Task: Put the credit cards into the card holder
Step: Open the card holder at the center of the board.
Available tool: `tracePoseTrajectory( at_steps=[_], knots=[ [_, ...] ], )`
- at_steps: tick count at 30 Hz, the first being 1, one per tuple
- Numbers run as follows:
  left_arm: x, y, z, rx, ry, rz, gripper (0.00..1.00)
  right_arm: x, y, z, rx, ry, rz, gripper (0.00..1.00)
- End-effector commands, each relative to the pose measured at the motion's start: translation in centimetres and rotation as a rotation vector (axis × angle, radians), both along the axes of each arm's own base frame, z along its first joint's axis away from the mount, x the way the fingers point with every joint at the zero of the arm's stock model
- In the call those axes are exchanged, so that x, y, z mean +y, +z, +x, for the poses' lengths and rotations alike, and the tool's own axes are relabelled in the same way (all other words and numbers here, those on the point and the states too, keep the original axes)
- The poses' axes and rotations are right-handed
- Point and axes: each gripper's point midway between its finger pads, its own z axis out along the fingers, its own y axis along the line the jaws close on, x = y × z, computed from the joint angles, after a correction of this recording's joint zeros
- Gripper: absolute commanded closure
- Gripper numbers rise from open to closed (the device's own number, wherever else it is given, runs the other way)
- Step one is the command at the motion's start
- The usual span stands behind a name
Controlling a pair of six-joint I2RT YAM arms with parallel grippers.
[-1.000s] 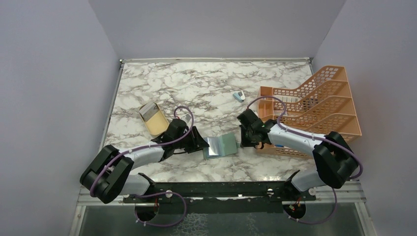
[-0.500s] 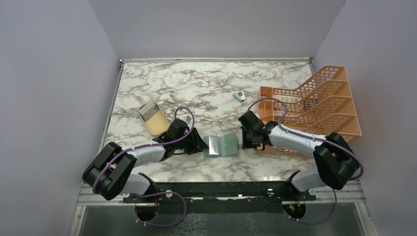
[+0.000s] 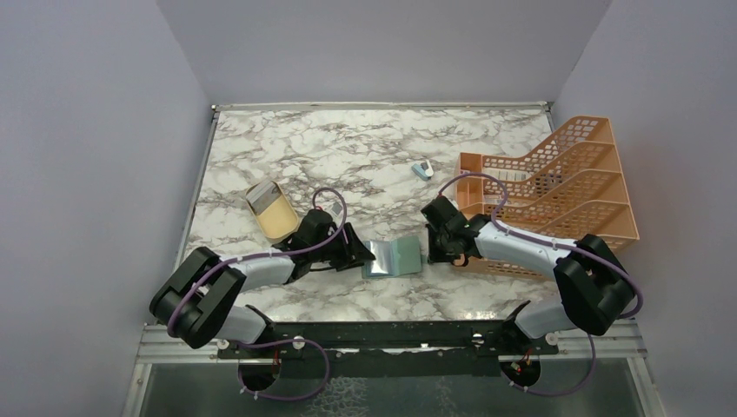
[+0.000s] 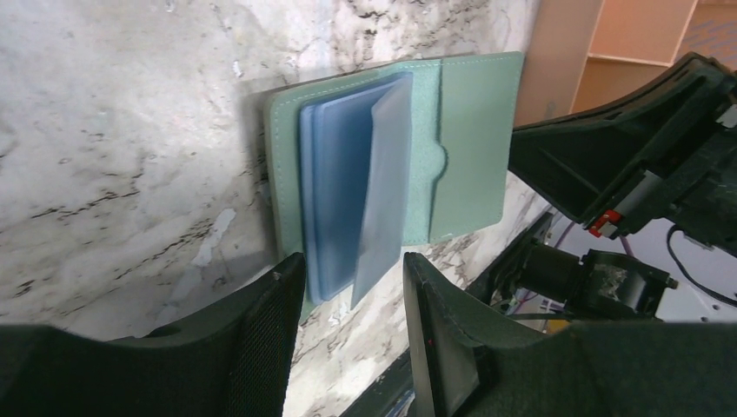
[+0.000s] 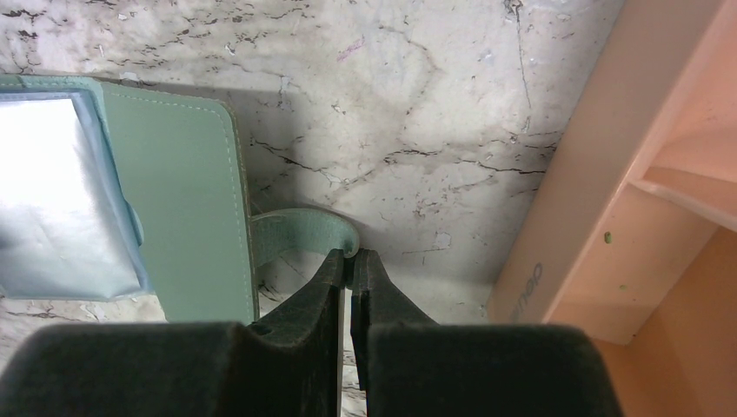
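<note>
The card holder [image 3: 403, 254] lies open on the marble between my grippers, grey-green with pale blue pockets [image 4: 339, 191]. One pocket leaf [image 4: 382, 187] stands up from the stack. My left gripper [image 4: 352, 291] is open, with its fingers on either side of the near edge of the pockets. My right gripper [image 5: 350, 259] is shut on the holder's green strap tab [image 5: 300, 233] at its right side. The credit cards show only in the top view: a pale grey card [image 3: 259, 195] lies in the tan dish [image 3: 283, 229], and I cannot tell a tan card apart from the dish.
The orange mesh file rack [image 3: 556, 191] stands right beside my right gripper; its wall [image 5: 574, 165] fills the right of the right wrist view. A small blue-and-white gadget [image 3: 422, 169] lies behind the holder. The tan dish sits just behind my left arm.
My left gripper has crept right, up to the holder's left edge. The right gripper keeps its hold on the strap and has hardly moved.
</note>
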Motion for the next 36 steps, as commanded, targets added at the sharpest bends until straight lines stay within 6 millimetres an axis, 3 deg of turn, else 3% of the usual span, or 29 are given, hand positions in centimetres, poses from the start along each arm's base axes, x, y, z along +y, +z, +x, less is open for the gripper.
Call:
tracePoseTrajectory(
  at_steps=[1,11,21,26,30,33,36],
  knots=[
    [-1.8,2.3,0.6,-0.038,-0.033,-0.096,0.52,0.1,0.3,0.4,-0.03,-0.001,0.016,0.99],
    [-2.5,4.5,0.9,-0.085,-0.043,-0.149,0.58,0.5,0.9,0.5,-0.031,0.011,0.038,0.97],
    [-2.4,3.1,0.7,-0.066,-0.044,-0.118,0.58,2.9,7.1,1.5,-0.086,0.037,0.16,0.67],
    [-2.4,2.9,0.8,-0.069,-0.046,-0.111,0.58,4.6,9.6,1.7,-0.103,0.075,0.25,0.66],
    [-2.4,2.7,0.8,-0.068,-0.048,-0.105,0.58,7.4,11.1,1.5,-0.125,0.156,0.403,0.66],
    [-2.5,3.0,0.9,-0.075,-0.054,-0.11,0.58,9.0,11.4,1.2,-0.115,0.191,0.492,0.66],
    [-2.4,3.0,0.9,-0.076,-0.044,-0.11,0.58,9.5,10.2,1.5,-0.09,0.193,0.487,0.66]
  ],
)
